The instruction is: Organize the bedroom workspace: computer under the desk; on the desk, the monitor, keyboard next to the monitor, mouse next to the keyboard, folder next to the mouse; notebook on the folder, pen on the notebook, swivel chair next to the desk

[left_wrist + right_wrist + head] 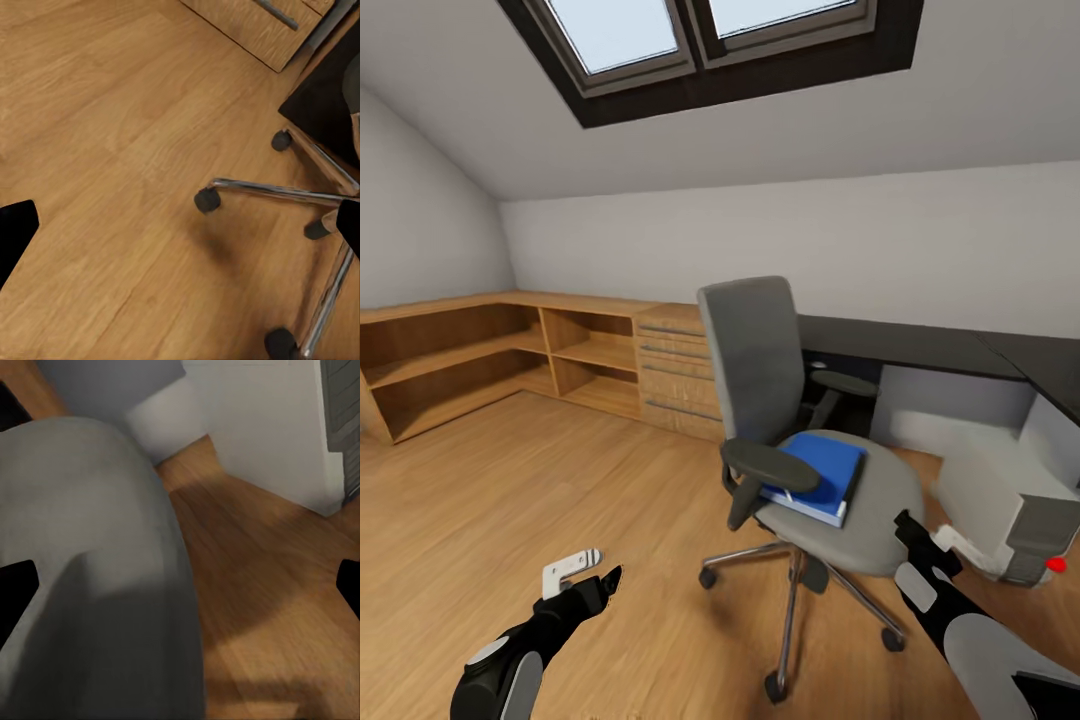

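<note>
The blue folder (818, 475) lies flat on the seat of the swivel chair (800, 440), at about 1 o'clock from the robot, with the black desk (920, 345) beyond at 2 o'clock. It looks thin, stiff and light, probably a bit slick, so a pinch on the pale near edge resting on the seat cushion seems the best hold. The right gripper (916, 537) hangs beside the seat, its fingers spread wide and empty. The left gripper (588, 572) hovers over bare floor, likewise released
</note>
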You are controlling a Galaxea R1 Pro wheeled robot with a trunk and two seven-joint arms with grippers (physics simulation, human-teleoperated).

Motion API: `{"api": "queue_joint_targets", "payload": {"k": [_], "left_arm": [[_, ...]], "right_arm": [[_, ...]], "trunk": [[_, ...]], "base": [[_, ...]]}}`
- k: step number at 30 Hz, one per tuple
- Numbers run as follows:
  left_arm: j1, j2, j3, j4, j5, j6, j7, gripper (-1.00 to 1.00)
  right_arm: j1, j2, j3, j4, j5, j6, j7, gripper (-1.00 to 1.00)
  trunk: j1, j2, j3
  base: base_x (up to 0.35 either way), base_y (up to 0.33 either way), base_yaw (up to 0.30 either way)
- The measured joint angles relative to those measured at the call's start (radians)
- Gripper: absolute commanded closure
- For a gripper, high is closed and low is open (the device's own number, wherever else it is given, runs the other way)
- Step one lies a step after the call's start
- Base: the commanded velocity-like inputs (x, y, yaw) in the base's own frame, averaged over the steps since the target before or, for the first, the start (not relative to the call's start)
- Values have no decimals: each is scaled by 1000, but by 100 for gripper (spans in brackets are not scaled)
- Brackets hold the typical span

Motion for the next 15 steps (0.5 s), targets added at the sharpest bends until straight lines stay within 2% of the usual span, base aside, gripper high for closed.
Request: {"api": "queue_joint_targets", "payload": {"k": [15], "left_arm": [[0,0,-1,0,0,0,1,-100]], "right_arm": [[0,-2,3,0,-2,-27,2,-100]], "trunk": [[0,0,-1]], "base": [[0,0,277]]}}
